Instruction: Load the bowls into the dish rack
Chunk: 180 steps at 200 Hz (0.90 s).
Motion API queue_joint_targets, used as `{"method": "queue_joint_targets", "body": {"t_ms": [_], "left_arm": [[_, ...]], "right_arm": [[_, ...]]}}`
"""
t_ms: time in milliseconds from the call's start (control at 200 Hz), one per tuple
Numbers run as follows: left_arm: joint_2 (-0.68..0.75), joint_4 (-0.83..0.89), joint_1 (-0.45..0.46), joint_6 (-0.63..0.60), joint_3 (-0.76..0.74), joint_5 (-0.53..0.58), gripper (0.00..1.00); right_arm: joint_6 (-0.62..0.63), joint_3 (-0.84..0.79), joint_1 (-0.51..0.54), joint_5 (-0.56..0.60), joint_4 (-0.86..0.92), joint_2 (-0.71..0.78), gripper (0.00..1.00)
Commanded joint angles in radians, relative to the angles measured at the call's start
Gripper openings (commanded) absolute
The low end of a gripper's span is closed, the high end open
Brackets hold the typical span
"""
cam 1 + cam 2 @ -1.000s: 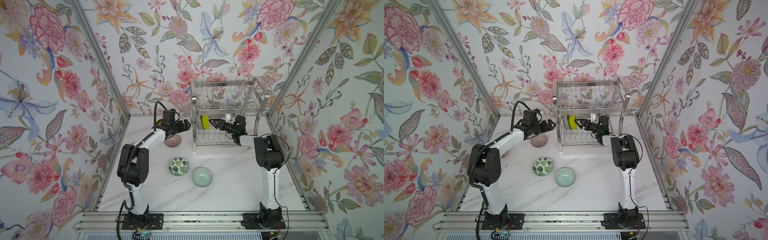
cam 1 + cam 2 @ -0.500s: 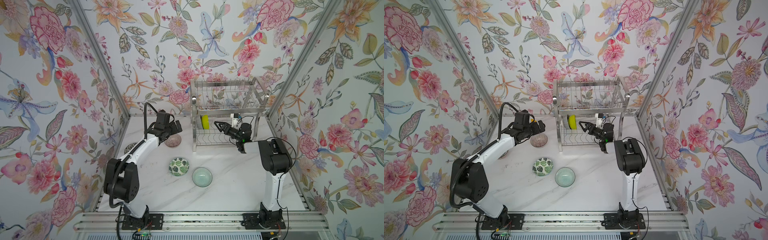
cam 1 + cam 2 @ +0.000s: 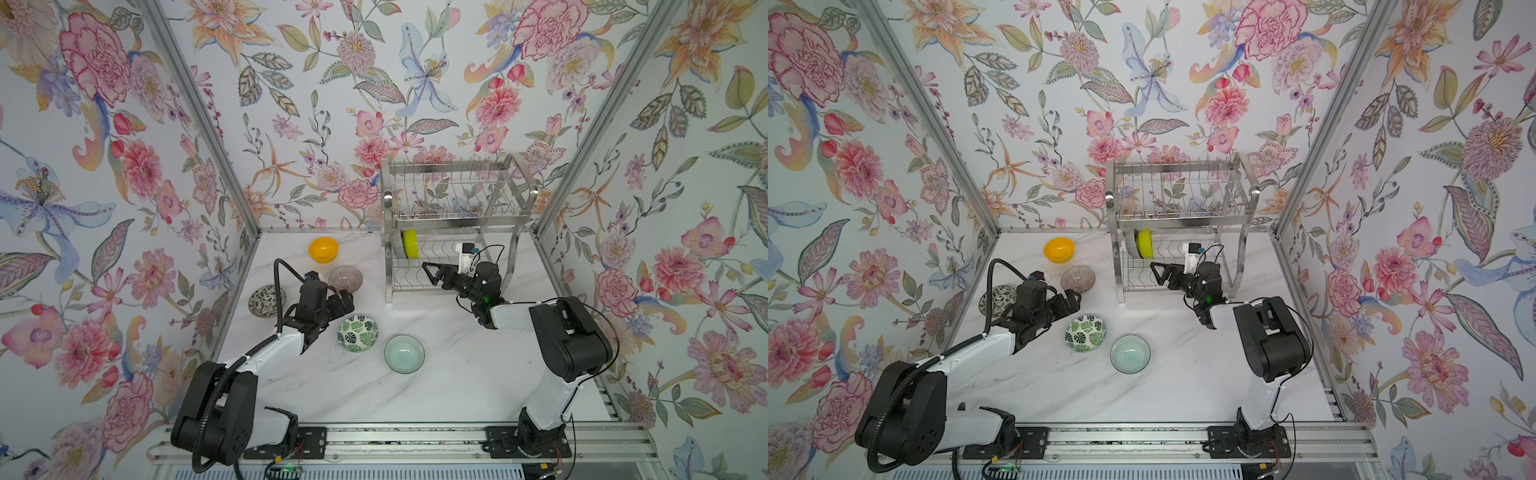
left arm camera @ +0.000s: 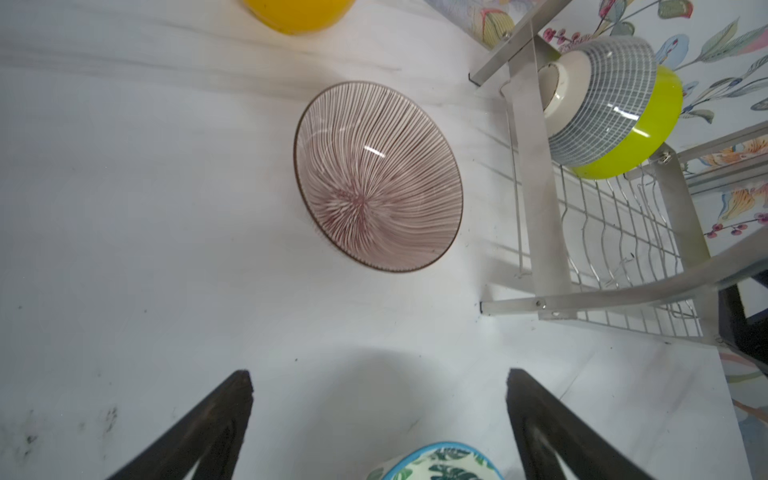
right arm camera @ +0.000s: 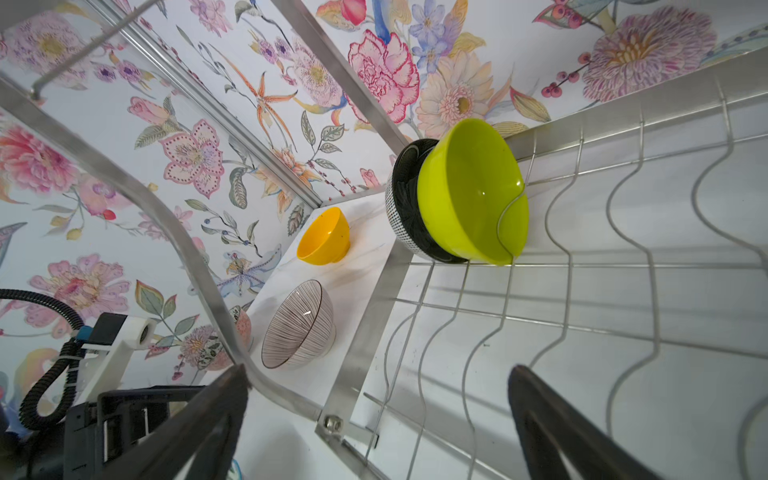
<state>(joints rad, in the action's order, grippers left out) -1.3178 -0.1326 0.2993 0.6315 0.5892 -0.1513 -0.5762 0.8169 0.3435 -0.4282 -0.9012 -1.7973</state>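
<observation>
— Since both sets of jaws stand wide and empty, what do you log as risk?

— Item one: your left gripper (image 4: 379, 374), released, hangs over bare table (image 4: 124, 208) between the pinkish ribbed bowl (image 4: 378, 178) and the leaf-print bowl (image 4: 436, 462) at the frame's bottom edge. Close off-centre on a rim and you likely skid or tip it. Item two: your right gripper (image 3: 433, 271), released, sits at the lower tier of the dish rack (image 3: 457, 166), centre right in a top view. One finger (image 5: 232, 386) looks close against a rack leg (image 5: 187, 249), so a careless swing could snag wire or shove the rack.

— And the stock?

— Rack, lower tier, left end: lime-green bowl (image 3: 411, 243) nested against the dark navy bowl (image 3: 397, 245), both on edge. Table: orange-yellow bowl (image 3: 323, 249), speckled bowl (image 3: 266, 300), pale green glass bowl (image 3: 404, 354). Hard to read: the navy bowl is mostly covered; the speckled bowl sits partly behind your left arm's cable (image 3: 277, 270); whether finger touches leg, I cannot tell.
</observation>
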Motion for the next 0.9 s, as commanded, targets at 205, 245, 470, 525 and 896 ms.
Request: {"method": "queue_joint_targets", "body": {"t_ms": [205, 245, 470, 525, 896], "left_arm": [[0.056, -0.237, 0.007, 0.044, -0.209, -0.077, 0.85], [0.061, -0.246, 0.008, 0.046, -0.226, -0.066, 0.83], [0.102, -0.225, 0.055, 0.036, -0.263, -0.044, 0.73], [0.106, -0.221, 0.067, 0.025, -0.269, -0.033, 0.7], [0.088, -0.222, 0.102, 0.012, -0.29, -0.02, 0.5]], "right_arm": [[0.195, -0.078, 0.104, 0.285, 0.141, 0.123, 0.98], [0.208, -0.086, 0.117, 0.318, 0.15, 0.136, 0.99], [0.286, -0.135, 0.199, 0.506, 0.179, 0.204, 0.99], [0.3, -0.151, 0.246, 0.556, 0.179, 0.223, 0.99], [0.394, -0.262, 0.419, 0.769, 0.145, 0.345, 0.98]]}}
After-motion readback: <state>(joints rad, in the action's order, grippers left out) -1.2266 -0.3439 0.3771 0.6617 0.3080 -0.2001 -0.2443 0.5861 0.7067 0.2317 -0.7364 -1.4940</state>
